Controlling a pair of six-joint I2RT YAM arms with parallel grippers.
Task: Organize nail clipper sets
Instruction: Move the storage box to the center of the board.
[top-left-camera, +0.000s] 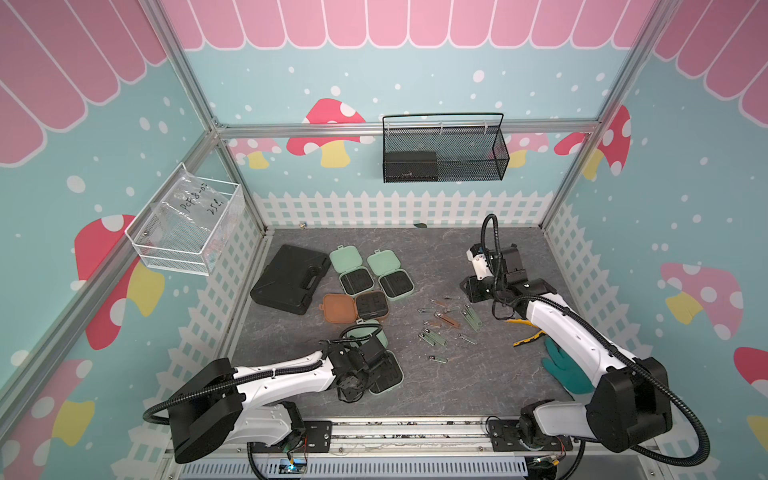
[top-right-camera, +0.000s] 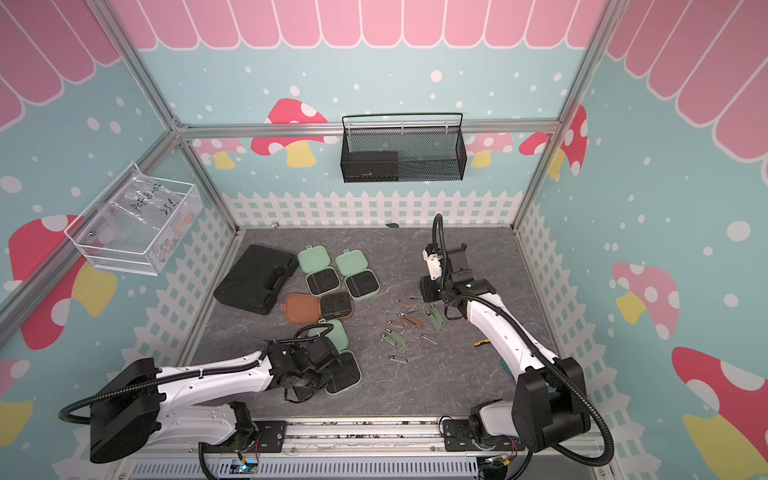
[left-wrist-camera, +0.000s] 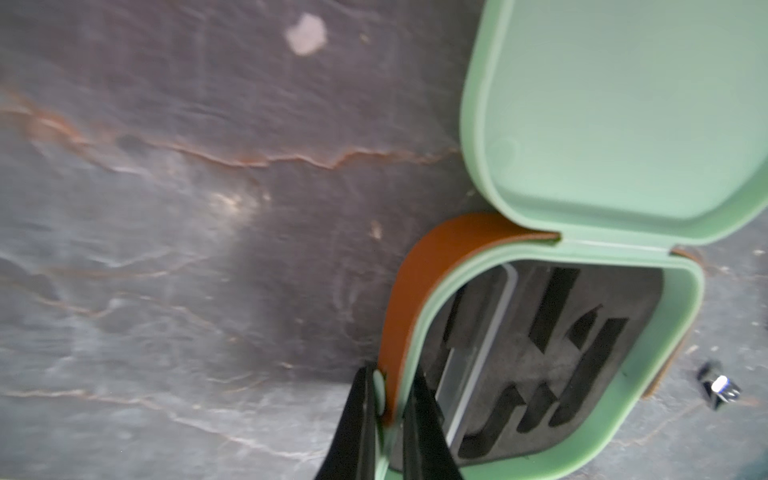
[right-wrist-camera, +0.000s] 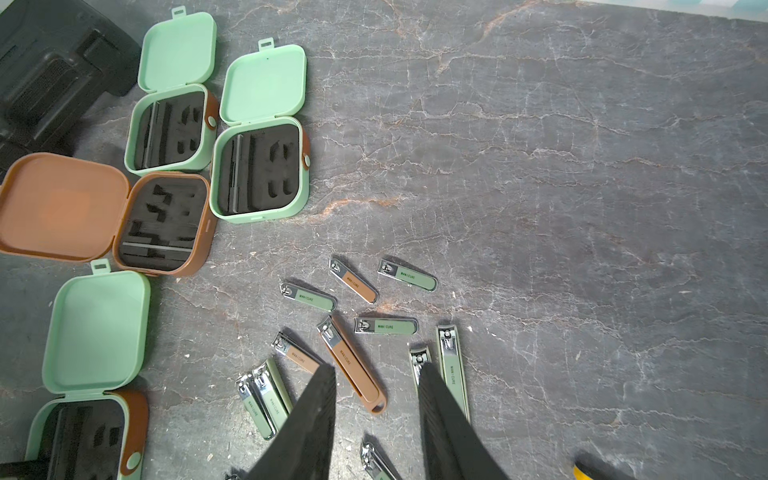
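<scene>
The left gripper (left-wrist-camera: 388, 392) pinches the side wall of the open green case (left-wrist-camera: 623, 124), just on the robot's side of the brown case (top-left-camera: 338, 313). The right gripper (right-wrist-camera: 376, 369) hangs with its jaws apart over the loose clippers (right-wrist-camera: 386, 326), to the right of the brown case. I think the green case is being put in place. Next, a clipper needs picking up.

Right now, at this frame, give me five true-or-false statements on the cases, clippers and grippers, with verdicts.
1. The brown case lies open. True.
2. The left gripper is shut on the strap of the nearest mint case. True.
3. The right gripper holds a clipper. False: it is open and empty; the clippers lie loose on the tabletop.
4. The large black case is open. False: it is closed.
5. Two small cases are brown. False: only one is.
</scene>
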